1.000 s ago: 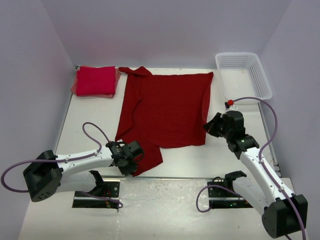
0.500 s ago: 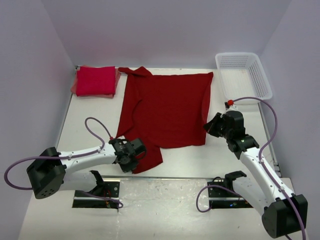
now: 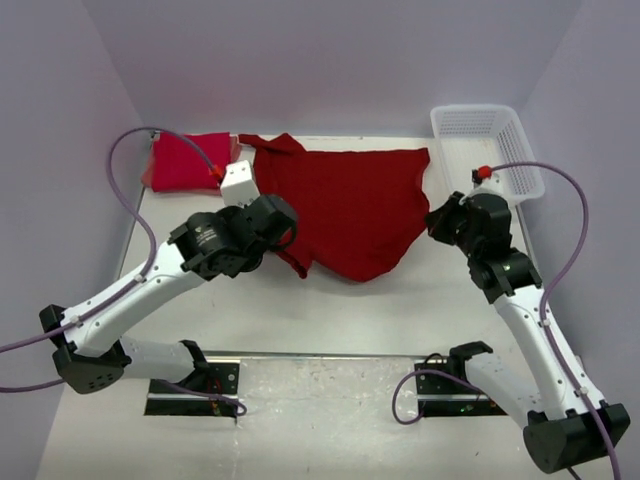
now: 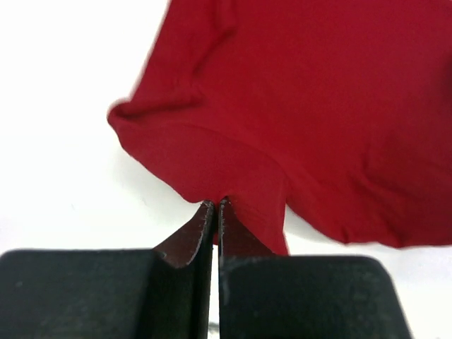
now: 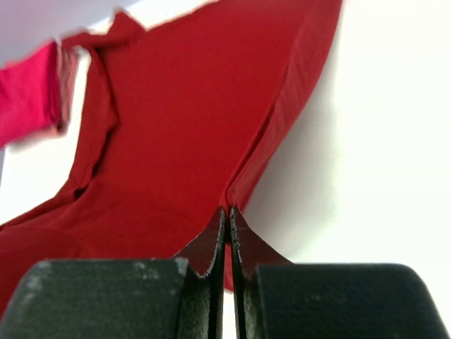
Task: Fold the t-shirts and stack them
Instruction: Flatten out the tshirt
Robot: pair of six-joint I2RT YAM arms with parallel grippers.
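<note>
Left arm (image 3: 130, 293) ran from its base in the lower left of the top view diagonally up toward the middle, with the wrist sitting left of centre. Its pincer (image 3: 280, 222) pointed right, and on the wrist cam the fingers (image 4: 189, 240) were pressed flat together, basically zero gap, with a bit of the dark red t-shirt (image 3: 350, 205) nipped at the tips. Right arm (image 3: 527, 330) came up from the lower right corner and leaned toward the upper left. Its pincer (image 3: 438, 222) pointed left, jaws likewise clamped tight on that shirt's folded edge. Both pincers were at roughly the same height in the frame.
</note>
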